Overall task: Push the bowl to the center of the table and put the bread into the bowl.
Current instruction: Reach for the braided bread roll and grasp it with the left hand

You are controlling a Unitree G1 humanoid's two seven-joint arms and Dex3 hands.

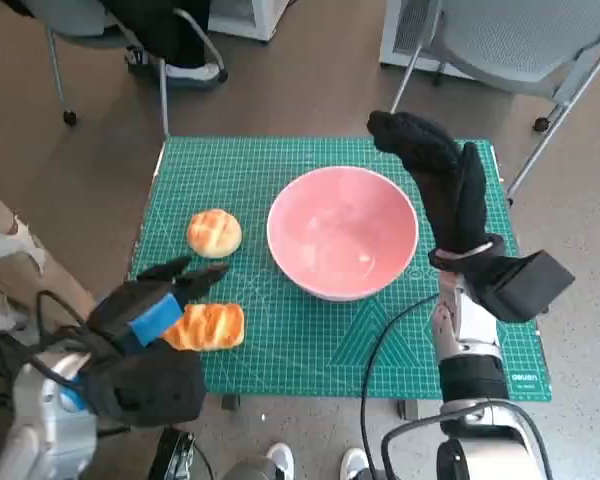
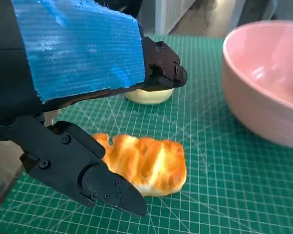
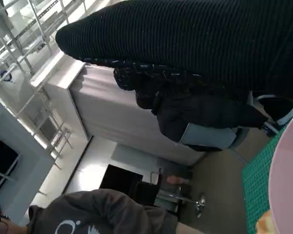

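Bread loaf (image 1: 208, 326), golden and ridged, lies on the green cutting mat (image 1: 280, 160) at the near left of the table, its left end hidden under the left hand (image 1: 145, 325). Fingers (image 2: 107, 187) spread above it; contact cannot be made out. Round bun (image 1: 214, 232) just beyond, partly hidden in the left wrist view. Pink bowl (image 1: 342, 232) sits mid-table. Right hand (image 1: 442, 180) by the bowl's right rim, fingers extended together, holding nothing.
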